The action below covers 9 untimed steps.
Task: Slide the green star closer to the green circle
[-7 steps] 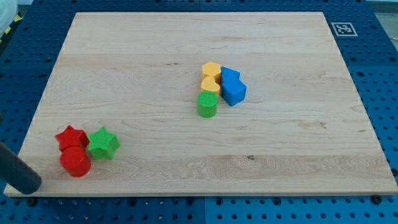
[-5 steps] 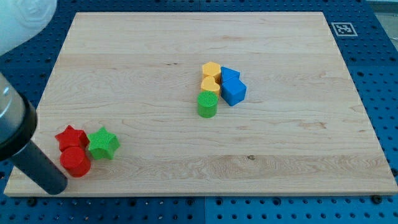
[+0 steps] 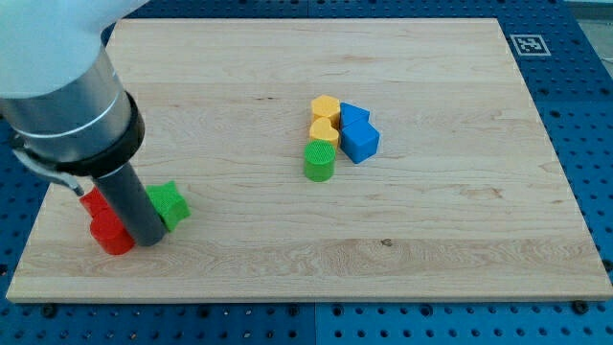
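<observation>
green star (image 3: pixel 170 204) near board's lower left in the view, well apart from green circle (image 3: pixel 320 161) at centre. my tip (image 3: pixel 150 240) down between red cylinder (image 3: pixel 111 235) and the star, touching or just beside its left. no fingers on this rig, nothing grasped. judged: push barely begun, nearly all travel left.

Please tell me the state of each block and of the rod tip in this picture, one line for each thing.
my tip: down on the board, between the red cylinder and the green star
green star: partly hidden by the rod, far from the green circle
green circle: upright, beside the yellow blocks
red cylinder: partly hidden
red star: mostly hidden
yellow blocks: one behind the other
blue blocks: one behind the other
</observation>
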Tool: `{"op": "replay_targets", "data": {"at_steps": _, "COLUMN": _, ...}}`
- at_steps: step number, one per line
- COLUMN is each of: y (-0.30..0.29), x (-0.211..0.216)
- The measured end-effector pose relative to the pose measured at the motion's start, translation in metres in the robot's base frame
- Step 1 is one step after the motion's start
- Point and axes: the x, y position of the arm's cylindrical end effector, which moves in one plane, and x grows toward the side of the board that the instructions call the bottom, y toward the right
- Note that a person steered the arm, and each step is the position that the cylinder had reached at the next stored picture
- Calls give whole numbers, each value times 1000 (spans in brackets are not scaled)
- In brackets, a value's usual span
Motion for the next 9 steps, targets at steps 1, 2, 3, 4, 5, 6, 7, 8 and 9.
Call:
{"op": "replay_targets", "data": {"at_steps": 1, "y": 0, "x": -10}}
{"op": "replay_targets", "data": {"at_steps": 2, "y": 0, "x": -41}}
{"op": "replay_targets", "data": {"at_steps": 3, "y": -7, "x": -46}}
{"op": "replay_targets", "data": {"at_steps": 4, "y": -7, "x": -67}}
{"op": "replay_targets", "data": {"at_steps": 5, "y": 19, "x": -68}}
{"op": "replay_targets", "data": {"at_steps": 6, "y": 44, "x": -61}}
{"op": "replay_targets", "data": {"at_steps": 7, "y": 81, "x": -61}}
{"op": "replay_targets", "data": {"at_steps": 8, "y": 104, "x": -61}}
{"op": "replay_targets", "data": {"at_steps": 9, "y": 83, "x": -88}}
